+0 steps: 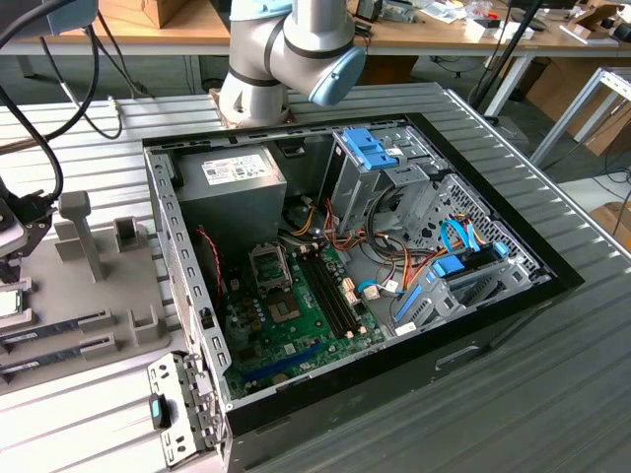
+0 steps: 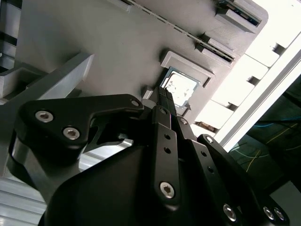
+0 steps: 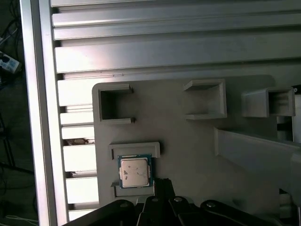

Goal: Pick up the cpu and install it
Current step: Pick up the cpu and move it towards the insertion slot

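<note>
- cpu (image 3: 135, 172) sits flat in its tray (image 3: 197, 155) slot; not gripped
- gripper (image 3: 162, 184) fingers pinched together w/ nothing btwn; tips just beside cpu's edge

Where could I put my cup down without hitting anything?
Bare: the ribbed metal table at the exterior view's lower right, beside the open black computer case, and lower left, past the grey holder tray. Crowded: inside the case, and the tray.

ribbed metal table (image 1: 552, 394): open computer case (image 1: 375, 379) at centre, grey holder plate (image 1: 99, 296) beside it, exterior view's left.
</note>
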{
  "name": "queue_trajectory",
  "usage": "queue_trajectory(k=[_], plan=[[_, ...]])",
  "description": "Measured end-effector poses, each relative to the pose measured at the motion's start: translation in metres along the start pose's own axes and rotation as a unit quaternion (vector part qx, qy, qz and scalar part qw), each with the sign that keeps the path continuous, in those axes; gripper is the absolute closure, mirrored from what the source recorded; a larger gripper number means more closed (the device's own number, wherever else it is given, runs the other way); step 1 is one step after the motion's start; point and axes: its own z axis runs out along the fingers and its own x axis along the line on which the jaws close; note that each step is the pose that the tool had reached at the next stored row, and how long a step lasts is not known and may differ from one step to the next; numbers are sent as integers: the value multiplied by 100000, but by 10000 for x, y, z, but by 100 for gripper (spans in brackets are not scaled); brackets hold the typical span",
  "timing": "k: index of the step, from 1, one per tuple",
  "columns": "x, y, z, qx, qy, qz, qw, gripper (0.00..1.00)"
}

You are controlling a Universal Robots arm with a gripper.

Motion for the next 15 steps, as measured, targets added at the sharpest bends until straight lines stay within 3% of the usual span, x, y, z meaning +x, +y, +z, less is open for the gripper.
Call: queue_trajectory(k=[4,6,7,11,15], plan=[[0,0,1,-1,1,-2,100000,89],[0,0,2,0,2,-1,100000,77],[0,0,2,0,-1,1,100000,77],[1,0,3,1,1,0,100000,46],[1,0,4,-1,-2,0,100000,46]])
